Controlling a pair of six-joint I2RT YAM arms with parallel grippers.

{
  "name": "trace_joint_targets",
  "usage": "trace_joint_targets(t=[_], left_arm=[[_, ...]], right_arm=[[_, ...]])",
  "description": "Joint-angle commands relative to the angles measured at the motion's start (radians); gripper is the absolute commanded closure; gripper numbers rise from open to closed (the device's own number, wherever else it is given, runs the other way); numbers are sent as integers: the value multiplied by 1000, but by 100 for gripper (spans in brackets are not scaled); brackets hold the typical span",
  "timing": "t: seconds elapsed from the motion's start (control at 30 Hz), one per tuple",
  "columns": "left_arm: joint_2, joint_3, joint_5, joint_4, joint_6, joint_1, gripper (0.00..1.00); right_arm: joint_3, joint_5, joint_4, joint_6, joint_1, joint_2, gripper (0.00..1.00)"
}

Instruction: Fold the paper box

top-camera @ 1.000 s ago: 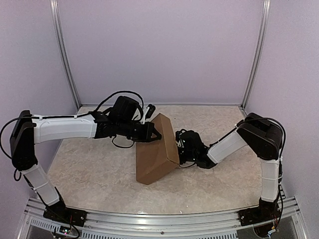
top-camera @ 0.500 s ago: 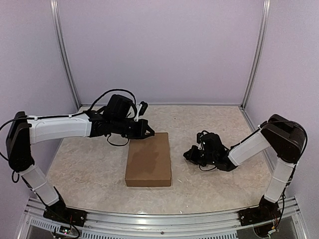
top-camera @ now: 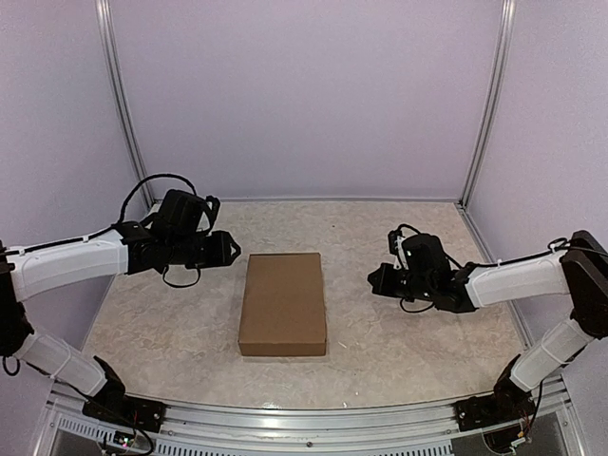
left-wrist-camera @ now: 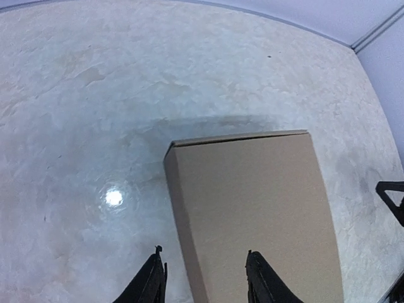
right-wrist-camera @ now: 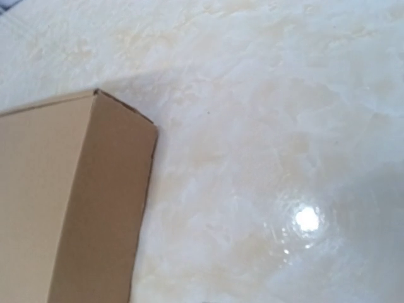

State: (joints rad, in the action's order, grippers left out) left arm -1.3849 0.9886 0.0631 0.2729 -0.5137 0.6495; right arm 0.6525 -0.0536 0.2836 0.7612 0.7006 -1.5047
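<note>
Paper box (top-camera: 283,302) at mid-counter, plain brown and unmarked. Lies flat and closed as a shallow rectangle on the marbled beige counter (top-camera: 399,228), long sides running 12 to 6 o'clock in the top view, broad face up. Touches neither arm.

Left claw (top-camera: 226,249) at about 10 o'clock from the box's middle, just off its far-left corner. Points toward 3 o'clock, near that corner but apart from it. Shows two dark fingers (left-wrist-camera: 153,278) spread apart in the left wrist view, gripping nothing. Looks down from there on the box (left-wrist-camera: 252,208), whose corner sits at 12 o'clock from the gap between the fingers, with one narrow side wall in sight. Catches a round glare spot (left-wrist-camera: 113,197) on the counter at 8 o'clock from that corner.

Right claw (top-camera: 377,280) at 3 o'clock from the box, pointing toward 9 o'clock, with a strip of bare counter between. Stands with fingers together, clamped on nothing. Keeps its fingers out of the right wrist view. Shows there only one corner of the box (right-wrist-camera: 63,202) at 10 o'clock in the picture, top face and side wall both visible, and bright glare on the counter at 4 o'clock.
</note>
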Motion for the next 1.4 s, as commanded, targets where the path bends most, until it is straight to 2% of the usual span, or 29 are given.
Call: trace_joint_targets(t=[0.0,0.13,0.37,0.87,0.9,1.03,1.23,1.3,1.37], left_arm=[[54,-115,149,67,-69,-33,57],[51,-182,138,66,-104,-49,57],[-48,-217,-2,-1,-130,-34,60],[-272,-26,-173,-80,-128,73,60],[-275,-15,-173,-70,-123,74,60],[-266,12,-134,-20,-85,64,52],[-186,24,-69,49,-32,31,40],[-147,38,-11,79,-7,26,35],[-112,60,22,109,19,22,30]], right_arm=[[34,10,-133,-80,-2,32,100],[50,1,-174,-100,15,33,100],[48,-19,-217,-94,31,34,100],[54,-97,-365,-119,32,182,100],[55,-107,-379,-122,31,196,95],[58,-184,-442,-147,31,260,60],[66,-318,-524,-203,28,364,23],[72,-356,-549,-224,28,398,2],[84,-395,-577,-240,28,437,0]])
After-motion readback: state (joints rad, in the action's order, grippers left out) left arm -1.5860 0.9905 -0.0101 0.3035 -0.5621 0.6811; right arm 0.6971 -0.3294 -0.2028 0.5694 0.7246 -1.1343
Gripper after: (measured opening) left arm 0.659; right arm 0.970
